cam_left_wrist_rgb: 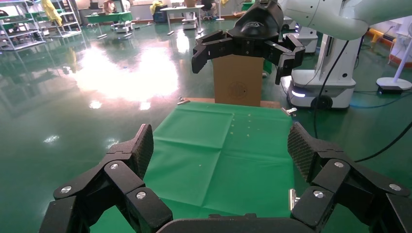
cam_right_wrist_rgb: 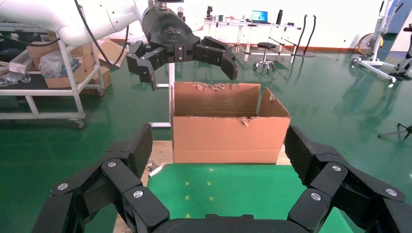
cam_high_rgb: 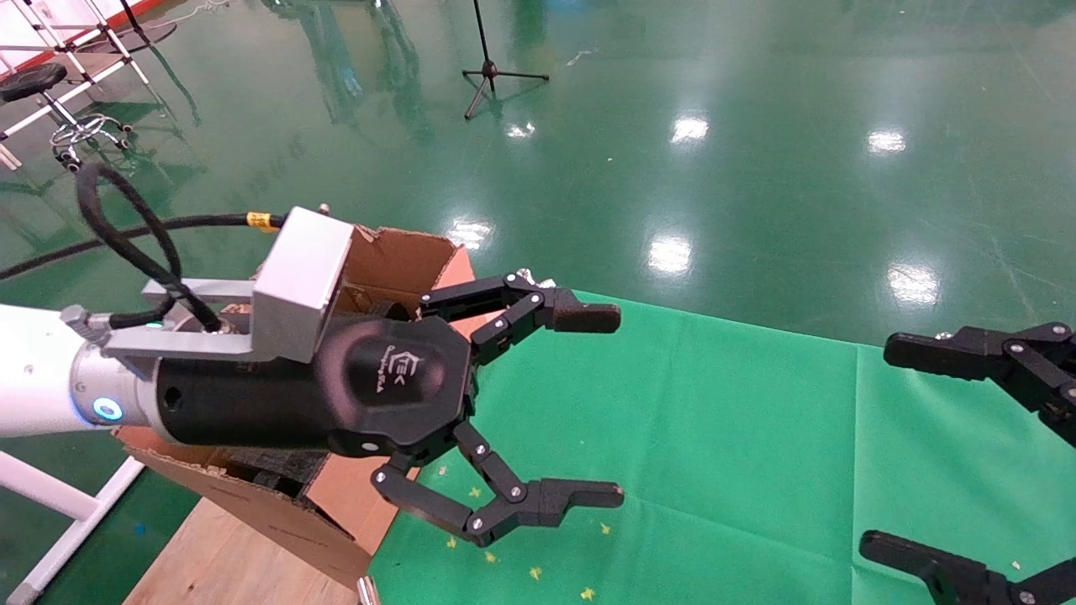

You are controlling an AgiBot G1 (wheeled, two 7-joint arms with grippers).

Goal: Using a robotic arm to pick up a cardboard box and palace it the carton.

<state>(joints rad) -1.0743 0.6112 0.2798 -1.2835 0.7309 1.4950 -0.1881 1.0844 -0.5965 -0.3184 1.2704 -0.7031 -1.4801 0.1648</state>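
Observation:
My left gripper [cam_high_rgb: 619, 406], on the white arm with the silver wrist, hangs open and empty over the carton's near side. It also shows in the right wrist view [cam_right_wrist_rgb: 189, 73] above the carton. The carton [cam_high_rgb: 395, 260] is large, brown and torn-flapped, and stands on the table's left end [cam_right_wrist_rgb: 228, 138]. A small brown cardboard box [cam_left_wrist_rgb: 238, 90] with a round mark on its face stands upright past the cloth's far right end, behind my right gripper [cam_left_wrist_rgb: 240, 65]. That black gripper [cam_high_rgb: 878, 445] is open and empty at the right edge.
A green cloth [cam_high_rgb: 672, 437] covers the table, with bare wood [cam_high_rgb: 227, 563] at the left end. Dark foam [cam_high_rgb: 277, 466] shows inside the carton. A tripod stand [cam_high_rgb: 492, 71] and a stool [cam_high_rgb: 34, 80] stand on the green floor beyond.

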